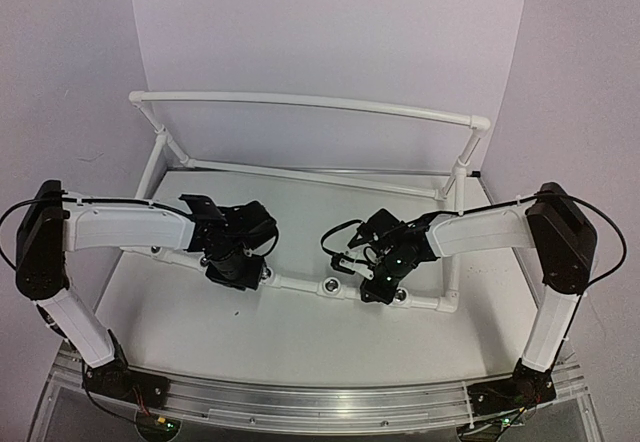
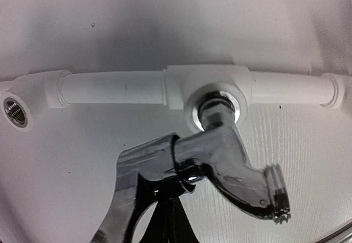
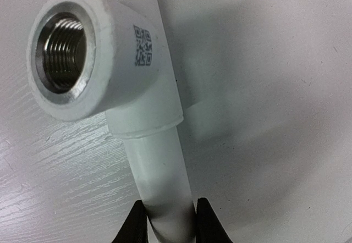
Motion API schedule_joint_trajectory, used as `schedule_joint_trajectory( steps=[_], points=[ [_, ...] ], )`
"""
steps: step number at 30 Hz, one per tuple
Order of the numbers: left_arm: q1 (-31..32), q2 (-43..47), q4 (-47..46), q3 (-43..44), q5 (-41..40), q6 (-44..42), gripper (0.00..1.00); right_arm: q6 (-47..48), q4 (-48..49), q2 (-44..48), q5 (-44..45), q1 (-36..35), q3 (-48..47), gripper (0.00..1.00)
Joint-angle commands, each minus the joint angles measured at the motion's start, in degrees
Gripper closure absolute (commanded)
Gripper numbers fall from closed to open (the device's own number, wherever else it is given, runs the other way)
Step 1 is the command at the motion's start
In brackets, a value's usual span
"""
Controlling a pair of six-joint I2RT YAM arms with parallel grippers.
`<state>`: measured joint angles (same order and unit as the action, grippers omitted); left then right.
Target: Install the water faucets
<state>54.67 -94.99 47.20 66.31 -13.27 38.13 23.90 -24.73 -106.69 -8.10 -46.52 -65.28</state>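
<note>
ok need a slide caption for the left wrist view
Chrome faucet with its inlet in a socket of the white pipe; a second socket at left sits empty.

A flat white tabletop (image 1: 300, 347) with a faint wood-grain texture fills the scene. A plain pale white panel (image 1: 330, 32) stands upright behind it, flanked by dull lilac-grey walls on the left (image 1: 60, 82) and right (image 1: 585, 82). A ribbed aluminium rail (image 1: 320, 399) runs along the near edge. The light is soft and the shadows blurred.
</note>
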Motion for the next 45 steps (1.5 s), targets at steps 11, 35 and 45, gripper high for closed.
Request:
schedule_joint_trajectory(
  steps=[11,35,45],
  points=[
    [-6.82,2.28,-9.50,0.00,-3.66,-1.42,0.99,-5.36,-2.93,-2.91,1.52,1.15,0.47,0.92],
    [-2.02,-9.01,-9.61,14.75,7.63,-17.33,0.99,-5.26,-2.88,-2.81,1.68,1.18,0.50,0.92],
    [1.46,-6.58,-1.43,12.97,5.78,-14.93,0.99,-5.36,-2.94,-2.79,1.00,1.76,0.31,0.92]
  ],
)
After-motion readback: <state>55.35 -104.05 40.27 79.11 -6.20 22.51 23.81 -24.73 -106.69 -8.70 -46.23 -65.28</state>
